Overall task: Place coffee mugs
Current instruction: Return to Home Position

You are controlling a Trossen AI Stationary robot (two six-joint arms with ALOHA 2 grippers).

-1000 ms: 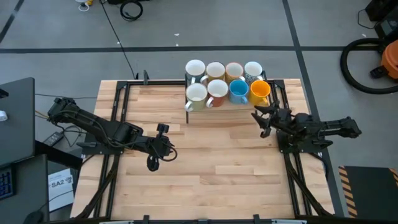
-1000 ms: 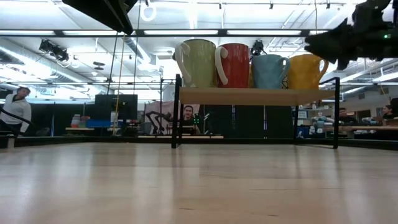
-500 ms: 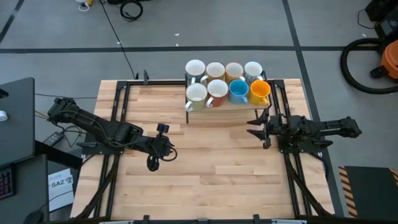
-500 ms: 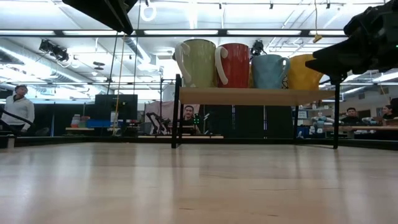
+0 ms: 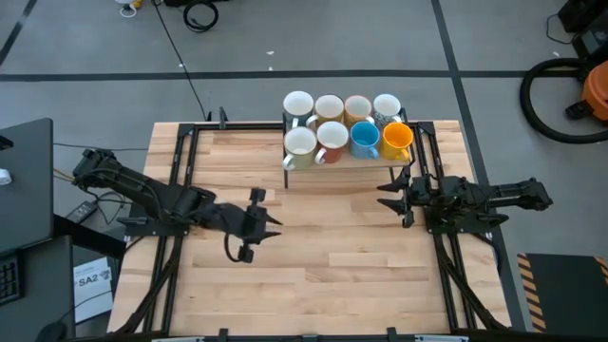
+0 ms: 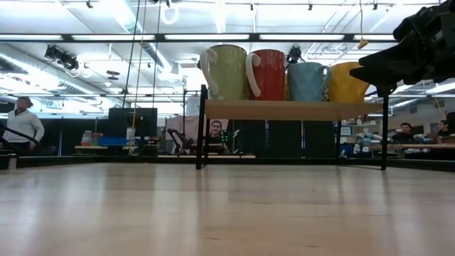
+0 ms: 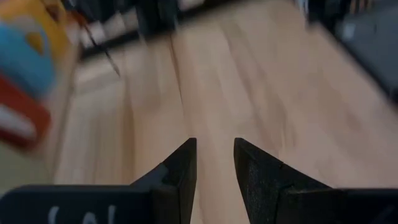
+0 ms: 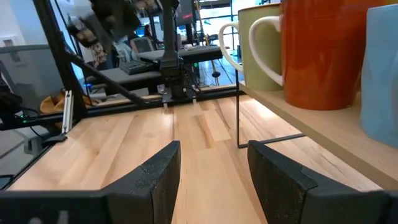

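Observation:
Eight mugs stand upright in two rows on a raised wooden shelf [image 6: 291,109] at the table's far edge. The front row holds a pale green mug [image 6: 226,71], a reddish-brown one [image 6: 269,74], a blue one [image 6: 307,80] and an orange one [image 5: 396,139]; white and cream mugs [image 5: 330,107] stand behind. My right gripper [image 5: 385,195] is open and hangs in the air just near of the shelf's right end, pointing toward the table's left. My left gripper [image 5: 269,221] is open with a narrow gap, above the table's middle left, pointing right.
The shelf stands on thin black metal legs [image 8: 238,118]. Black frame rails [image 5: 185,180] run along the table's left and right sides. Bare wooden tabletop [image 5: 323,256] spreads between the arms and toward the near edge. A person [image 6: 25,124] stands far off in the room.
My right gripper has drawn back from the orange mug toward the near edge, levelled out pointing left, then kept still. In the last half second my left gripper has tilted up a little, still pointing right, and its arm has left the low view.

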